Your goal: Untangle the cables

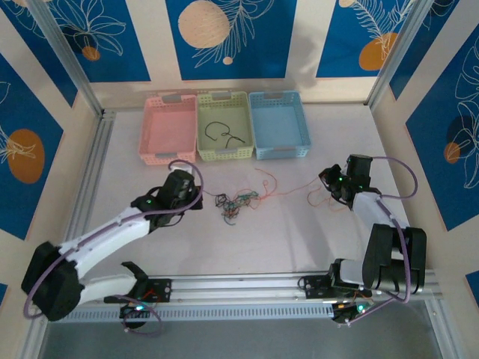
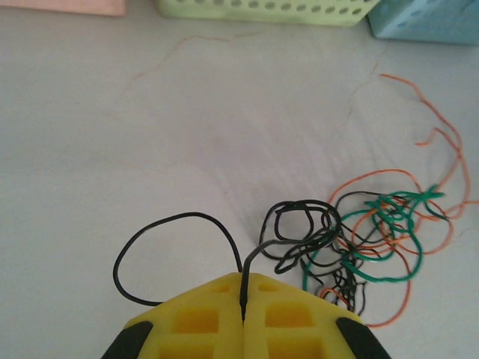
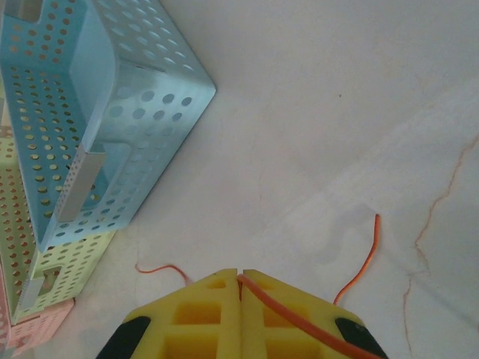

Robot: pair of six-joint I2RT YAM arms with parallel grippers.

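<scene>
Left gripper (image 2: 243, 299) clenches a black wire (image 2: 179, 215), right gripper (image 3: 239, 299) an orange wire (image 3: 284, 303); we judge ourselves mid-pull. Knot (image 1: 233, 206) lies mid-frame, top view; next we draw apart slowly.

Three baskets (image 1: 278, 123), two pincers (image 2: 244, 288)

**The cables** (image 1: 236, 203): we see a loose knot of black, green and red-orange wire near the middle of the tabletop (image 1: 284, 239). A black strand (image 2: 187, 215) loops out, pinched in the left gripper (image 2: 243, 283). An orange strand (image 3: 292, 309) trails rightward into the right gripper (image 3: 239, 274). Curled black pieces (image 1: 233, 140) lie in the green basket (image 1: 222, 155) at the far edge.
</scene>
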